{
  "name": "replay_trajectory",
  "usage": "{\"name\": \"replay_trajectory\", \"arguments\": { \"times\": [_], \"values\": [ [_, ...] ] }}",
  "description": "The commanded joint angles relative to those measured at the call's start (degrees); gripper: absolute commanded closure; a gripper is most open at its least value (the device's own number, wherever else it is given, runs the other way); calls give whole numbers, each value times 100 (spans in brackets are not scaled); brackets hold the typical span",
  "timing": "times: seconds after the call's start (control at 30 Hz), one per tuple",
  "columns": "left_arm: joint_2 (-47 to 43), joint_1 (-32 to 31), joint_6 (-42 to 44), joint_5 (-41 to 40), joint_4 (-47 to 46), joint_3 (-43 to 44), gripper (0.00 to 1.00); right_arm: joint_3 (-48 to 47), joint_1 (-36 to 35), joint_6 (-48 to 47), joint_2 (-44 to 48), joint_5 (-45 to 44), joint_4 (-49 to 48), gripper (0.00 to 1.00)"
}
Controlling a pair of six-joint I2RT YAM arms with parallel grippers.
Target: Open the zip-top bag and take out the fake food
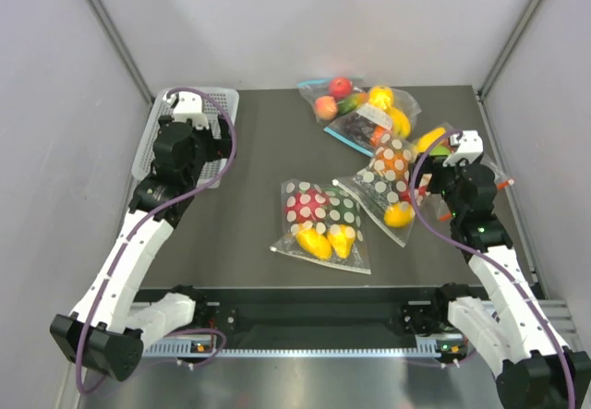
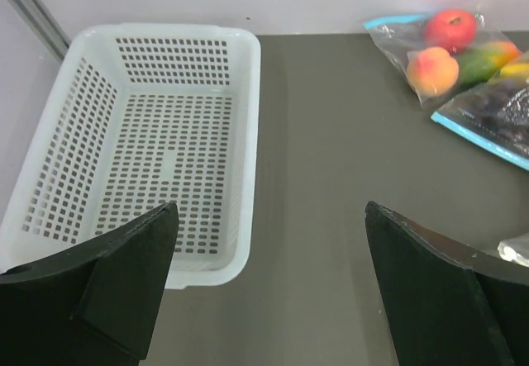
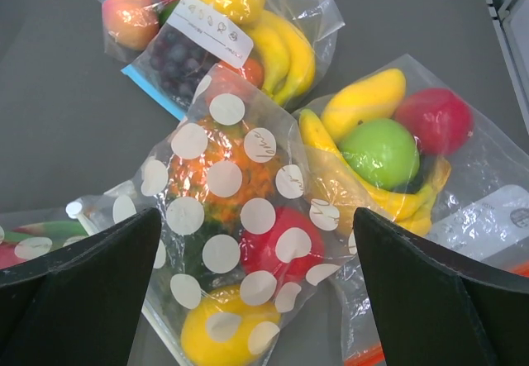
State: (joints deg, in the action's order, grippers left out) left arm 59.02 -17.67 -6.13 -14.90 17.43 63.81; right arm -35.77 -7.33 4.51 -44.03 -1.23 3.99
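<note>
Zip-top bag of floppy clear plastic with white polka dots (image 1: 319,224) lies flat near the front middle of the dark tabletop (image 1: 249,169), untouched, with the glossy plastic fake food (image 1: 325,238) bunched inside. Both grippers stand wide apart and empty: the left gripper (image 2: 269,213) by the white perforated plastic basket (image 2: 248,118), the right gripper (image 3: 256,217) above the other dotted bag showing orange (image 3: 219,176), so the left one should probably shift right and nearer first. Opening likely needs one gripper pinning a corner while the other pinches one lip of the zip edge, which is hard to make out from above.
</note>
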Motion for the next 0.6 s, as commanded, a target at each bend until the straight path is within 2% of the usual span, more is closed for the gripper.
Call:
{"name": "replay_trajectory", "arguments": {
  "times": [0.0,0.13,0.33,0.43,0.57],
  "values": [
    [-128,-26,94,303,68,-88,1,-317,-58,-29,-18,27,-65,1],
    [-347,-61,209,628,-64,-264,1,-325,-58,-38,-53,9,-74,0],
    [-181,-166,-273,1179,234,-333,1,-325,-58,-38,-106,-8,-56,0],
    [-294,-543,-546,1428,-2,-998,1,-317,-58,-38,-106,-26,-48,0],
    [-400,-1438,-977,1060,-222,-1897,1,-308,-58,-38,-97,-26,-47,1]
  ]
}}
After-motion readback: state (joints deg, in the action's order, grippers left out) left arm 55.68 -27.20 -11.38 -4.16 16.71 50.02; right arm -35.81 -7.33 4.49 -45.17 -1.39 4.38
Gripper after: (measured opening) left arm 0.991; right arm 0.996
